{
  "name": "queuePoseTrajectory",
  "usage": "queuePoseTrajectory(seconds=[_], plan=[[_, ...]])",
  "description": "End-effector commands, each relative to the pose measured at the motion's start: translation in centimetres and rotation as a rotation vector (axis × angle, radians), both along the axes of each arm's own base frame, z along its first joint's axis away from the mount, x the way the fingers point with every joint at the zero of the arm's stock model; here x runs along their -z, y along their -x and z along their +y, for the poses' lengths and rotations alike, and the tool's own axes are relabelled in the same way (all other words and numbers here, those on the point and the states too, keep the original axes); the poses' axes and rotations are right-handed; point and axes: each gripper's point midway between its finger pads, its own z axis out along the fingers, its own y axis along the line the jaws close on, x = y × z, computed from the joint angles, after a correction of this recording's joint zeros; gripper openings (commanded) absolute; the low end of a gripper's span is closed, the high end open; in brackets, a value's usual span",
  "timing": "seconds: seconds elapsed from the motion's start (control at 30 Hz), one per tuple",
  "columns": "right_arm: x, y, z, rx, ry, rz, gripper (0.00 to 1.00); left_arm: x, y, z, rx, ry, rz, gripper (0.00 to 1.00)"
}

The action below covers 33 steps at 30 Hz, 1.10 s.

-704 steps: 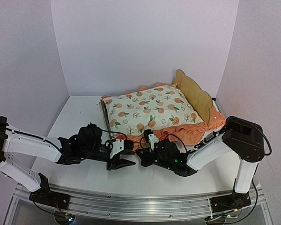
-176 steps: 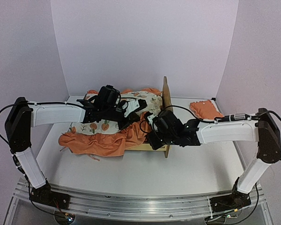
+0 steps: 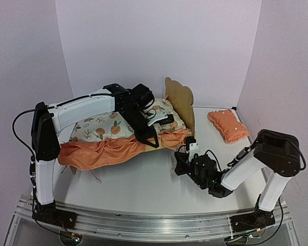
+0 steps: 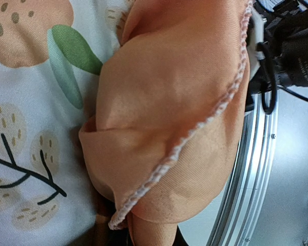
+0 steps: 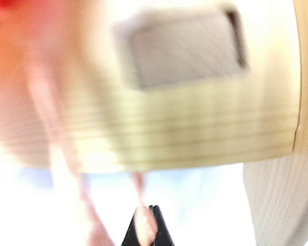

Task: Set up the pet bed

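Progress: judged past halfway. The pet bed (image 3: 180,98) stands upright on the table (image 3: 143,184) and the mattress pad (image 3: 105,128) already lies over its base.
Left to do: the pad looks askew, and its ruffle (image 3: 108,151) spills over the near rail and past the end opposite the headboard. It wants squaring and tucking. The pillow (image 3: 227,124) has not yet been placed on the bed.
Pet bed: towards the back of the table, headboard at its right end. Only the headboard and a strip of near rail show. The rest is under the pad.
Pillow: to the right of the headboard, well apart from it, flat on the table.
Left gripper (image 3: 156,130): to the left of the headboard, at the near rail. Its jaws are nearly closed, and bunched orange ruffle fills its wrist view, so I judge it is pinching that cloth.
Right gripper (image 3: 187,148): raised above the table in front of the headboard's foot, jaws fully closed. A thin pinkish strand seems to run to the tips, but the blur hides whether it is held.
Wood: light plywood, flat and stiff, with layered edges, a scalloped bear-ear top and a slotted joint.
Pad: soft and padded, cream with an orange fruit and green leaf print.
Ruffle: thin plain orange weave, limp and folding, with a pale stitched hem.
Pillow cloth: orange, plump and rectangular.
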Motion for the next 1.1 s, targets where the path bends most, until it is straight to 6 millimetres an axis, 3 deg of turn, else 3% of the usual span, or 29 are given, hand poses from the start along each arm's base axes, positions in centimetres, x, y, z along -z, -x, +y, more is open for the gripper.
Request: queuePoseTrajectory(seconds=[0.0,0.27,0.5,0.53,0.6,0.63,0.77,0.87,0.97,1.07], plan=[[0.9,3.5,1.8,-0.231,0.04,0.135,0.0,-5.5,-4.2,-0.9,-0.007,0.17,-0.246,0.0],[2.7,6.3,1.3,-0.309,0.099,0.339,0.0,0.2,-5.1,0.4,0.021,0.074,-0.318,0.0],[3.1,7.2,2.0,-0.328,0.138,0.484,0.0,5.8,-5.2,1.2,0.068,0.011,-0.348,0.0],[3.2,7.2,2.1,-0.324,0.133,0.5,0.0,6.3,-5.1,1.2,0.076,0.008,-0.349,0.01],[3.2,7.3,2.2,-0.319,0.131,0.519,0.0,6.7,-4.9,1.2,0.088,0.015,-0.344,0.16],[3.1,7.2,2.4,-0.318,0.136,0.528,0.0,6.7,-4.7,1.1,0.096,0.024,-0.34,0.27],[3.2,7.5,2.8,-0.334,0.17,0.579,0.0,5.1,-3.2,0.9,0.144,0.098,-0.335,0.53],[3.2,7.6,3.1,-0.346,0.151,0.616,0.0,2.8,-2.1,1.1,0.164,0.179,-0.363,0.63],[3.2,7.6,3.5,-0.349,0.117,0.657,0.0,-1.4,-0.9,1.5,0.136,0.319,-0.434,0.69],[3.5,7.6,3.5,-0.331,0.105,0.689,0.0,-5.8,2.6,2.3,0.117,0.484,-0.477,0.75]])
